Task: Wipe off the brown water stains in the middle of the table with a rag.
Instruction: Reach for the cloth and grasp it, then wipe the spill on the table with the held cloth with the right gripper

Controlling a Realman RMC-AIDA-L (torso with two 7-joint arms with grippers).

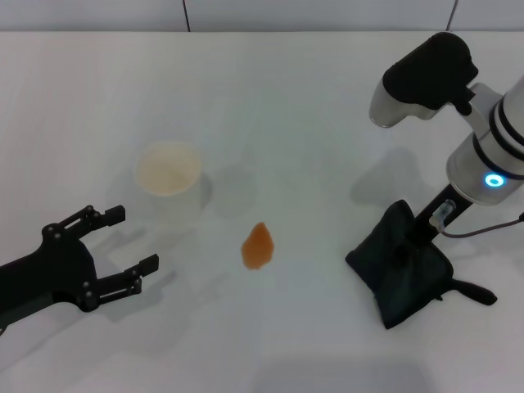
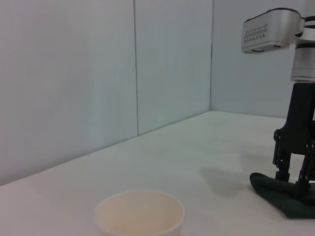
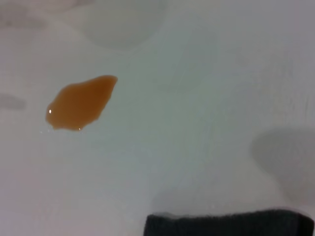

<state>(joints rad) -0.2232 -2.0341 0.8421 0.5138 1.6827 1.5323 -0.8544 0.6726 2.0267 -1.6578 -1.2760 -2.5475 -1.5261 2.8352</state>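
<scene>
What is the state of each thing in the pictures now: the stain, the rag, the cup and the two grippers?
brown water stains: wet, not yet wiped, apart from the rag.
rag: bunched on the table, on the robot's right.
paper cup: upright, nothing visible inside.
right gripper: down on the rag, fingers pressed into the cloth.
left gripper: open, holding nothing, near the cup.
</scene>
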